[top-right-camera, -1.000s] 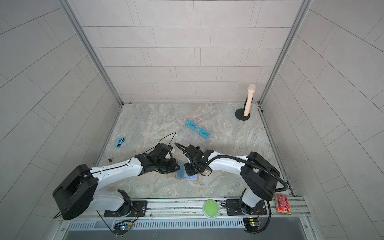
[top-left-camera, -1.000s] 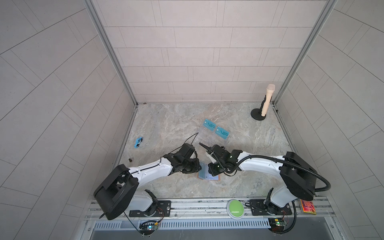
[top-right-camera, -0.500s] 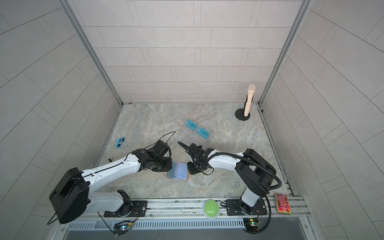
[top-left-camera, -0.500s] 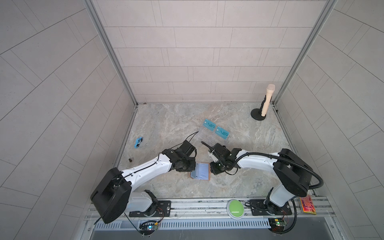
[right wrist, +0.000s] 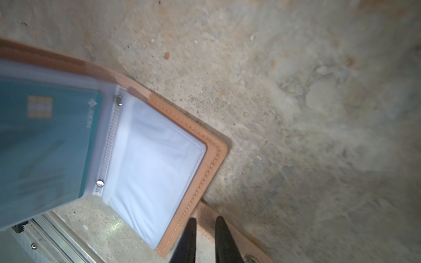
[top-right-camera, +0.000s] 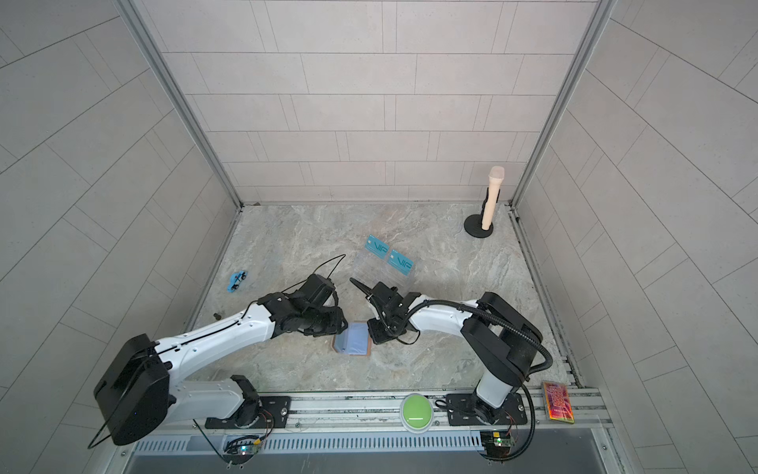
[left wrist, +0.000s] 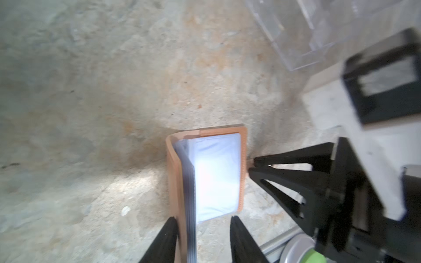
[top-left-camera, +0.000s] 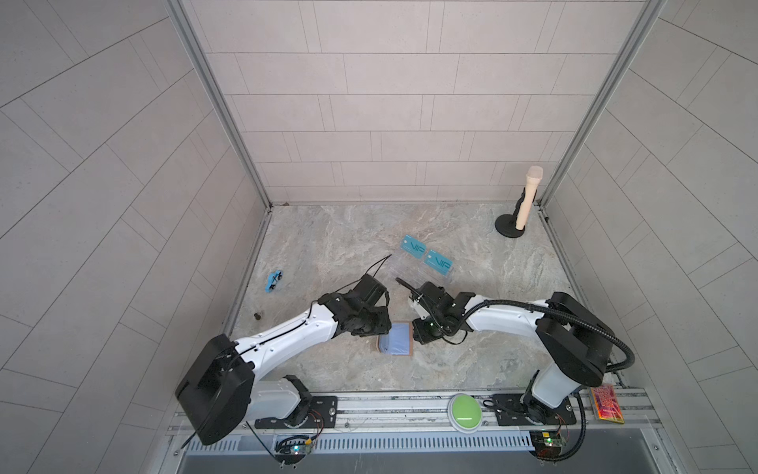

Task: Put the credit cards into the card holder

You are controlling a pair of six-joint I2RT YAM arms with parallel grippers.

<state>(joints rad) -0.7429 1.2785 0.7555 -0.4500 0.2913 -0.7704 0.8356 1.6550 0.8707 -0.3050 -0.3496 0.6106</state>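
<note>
Nearest is a green button point(top-left-camera: 464, 411) on the front rail. Just past it, the card holder point(top-left-camera: 396, 345) lies open on the marble table point(top-left-camera: 328, 246), between both arms. The left gripper point(left wrist: 202, 227) is loose, with its jaws apart around the raised left flap. The right gripper point(right wrist: 206, 218) pinches the holder's tan strap on the right. A teal card point(right wrist: 45, 141) with a gold chip sits in a pocket, its small writing too blurry to read. Farther back, two teal credit cards point(top-left-camera: 412, 245) saying "VIP" rest on a clear stand point(top-left-camera: 406, 269).
</note>
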